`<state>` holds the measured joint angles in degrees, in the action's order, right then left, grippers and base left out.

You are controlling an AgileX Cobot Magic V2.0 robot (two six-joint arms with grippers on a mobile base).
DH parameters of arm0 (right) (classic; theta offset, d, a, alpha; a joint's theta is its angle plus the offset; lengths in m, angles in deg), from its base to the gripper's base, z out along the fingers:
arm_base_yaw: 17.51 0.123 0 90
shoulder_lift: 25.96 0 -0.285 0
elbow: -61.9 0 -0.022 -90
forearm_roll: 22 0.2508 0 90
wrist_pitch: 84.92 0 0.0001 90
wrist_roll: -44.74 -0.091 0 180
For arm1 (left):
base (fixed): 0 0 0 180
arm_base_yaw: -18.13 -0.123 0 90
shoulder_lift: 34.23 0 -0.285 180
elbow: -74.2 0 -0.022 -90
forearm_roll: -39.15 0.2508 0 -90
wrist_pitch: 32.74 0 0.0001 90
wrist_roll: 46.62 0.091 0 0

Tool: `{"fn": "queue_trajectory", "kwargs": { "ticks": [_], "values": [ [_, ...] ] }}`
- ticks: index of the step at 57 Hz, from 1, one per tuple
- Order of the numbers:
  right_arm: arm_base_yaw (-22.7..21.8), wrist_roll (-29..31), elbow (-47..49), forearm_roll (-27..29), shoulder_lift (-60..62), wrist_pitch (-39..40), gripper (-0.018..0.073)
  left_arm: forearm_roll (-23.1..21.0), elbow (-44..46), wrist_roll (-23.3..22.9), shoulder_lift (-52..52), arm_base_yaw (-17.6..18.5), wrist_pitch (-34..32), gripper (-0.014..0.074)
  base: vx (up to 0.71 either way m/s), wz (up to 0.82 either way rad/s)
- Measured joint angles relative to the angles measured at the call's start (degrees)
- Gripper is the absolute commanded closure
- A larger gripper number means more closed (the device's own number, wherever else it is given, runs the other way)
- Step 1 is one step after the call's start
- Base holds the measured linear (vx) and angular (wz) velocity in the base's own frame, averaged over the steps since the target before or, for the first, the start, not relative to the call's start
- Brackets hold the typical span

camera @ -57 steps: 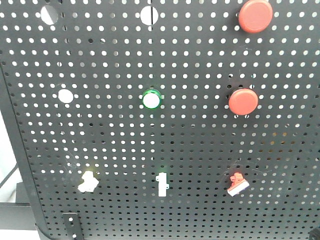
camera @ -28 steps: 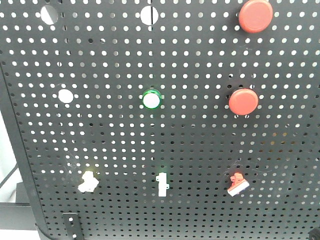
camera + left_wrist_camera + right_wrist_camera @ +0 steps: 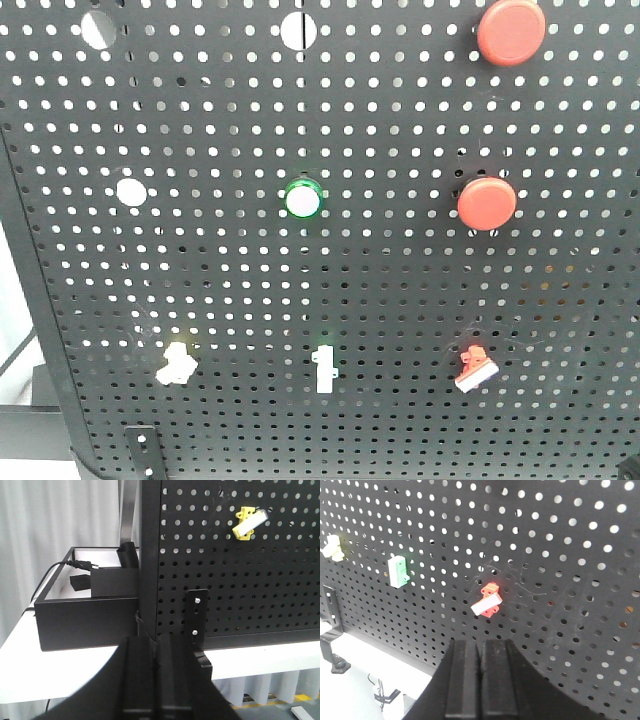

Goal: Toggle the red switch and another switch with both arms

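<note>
While the big black perforated metal pegboard (image 3: pixel 400 300) fills the front view, neither arm appears against it there, so both toggles are judged untouched. Two large round red push buttons (image 3: pixel 487 203) sit on its right side, the lower one above the target, and a round green-rimmed button (image 3: pixel 303 198) sits mid-board; an arm drifting high could press one of these instead. Along the bottom row, an upright white toggle with green base (image 3: pixel 323 367) stands between the two targets, so a sideways error from either arm could flip it.

Seen from the right wrist, the right gripper (image 3: pixel 481 680) has its dark fingers closed together with nothing held, below and near the small red toggle switch with a white lever (image 3: pixel 487 605), which is tilted; the narrow closed tip could slip off the lever.

From the left wrist, the left gripper (image 3: pixel 159 680), fingers likewise pressed together and empty, sits low by the board's left edge, well apart from the small pale-yellow toggle switch (image 3: pixel 247 522) up to the right. Its longer path risks catching the black bracket (image 3: pixel 196 612) on the board's lower edge
</note>
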<state>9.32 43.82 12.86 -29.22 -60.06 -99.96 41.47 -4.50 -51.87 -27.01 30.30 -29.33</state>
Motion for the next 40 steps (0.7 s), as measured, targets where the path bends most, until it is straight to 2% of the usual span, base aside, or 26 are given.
{"fn": "queue_trajectory", "kwargs": {
  "ticks": [7, 12, 19, 25, 29, 40],
  "values": [
    [-0.28, 0.23, -0.45, 0.87, 0.13, -0.39, 0.0565, 0.0, 0.0, 0.0, 0.0, 0.0, 0.0, 0.0594, 0.0, 0.0],
    [-2.77, 1.74, -3.24, 3.78, 1.65, 1.01, 0.0565, 0.0, 0.0, 0.0, 0.0, 0.0, 0.0, 0.0594, 0.0, 0.0],
    [-10.97, 1.74, -11.73, 7.22, 6.44, 6.53, 0.0565, 0.0, 0.0, 0.0, 0.0, 0.0, 0.0, 0.0594, 0.0, 0.0],
    [-17.73, -1.2, -19.46, 6.37, 12.49, 11.14, 0.0565, 0.0, 0.0, 0.0, 0.0, 0.0, 0.0, 0.0594, 0.0, 0.0],
    [-20.45, -2.35, -24.0, 5.91, 16.71, 13.1, 0.0565, 0.0, 0.0, 0.06, 0.0, 0.0, 0.0, 0.0594, 0.0, 0.0],
    [-21.96, -3.06, -29.79, 5.71, 26.29, 11.94, 0.0565, 0.0, 0.0, 0.06, 0.0, 0.0, 0.0, 0.0594, 0.0, 0.0]
  ]
}}
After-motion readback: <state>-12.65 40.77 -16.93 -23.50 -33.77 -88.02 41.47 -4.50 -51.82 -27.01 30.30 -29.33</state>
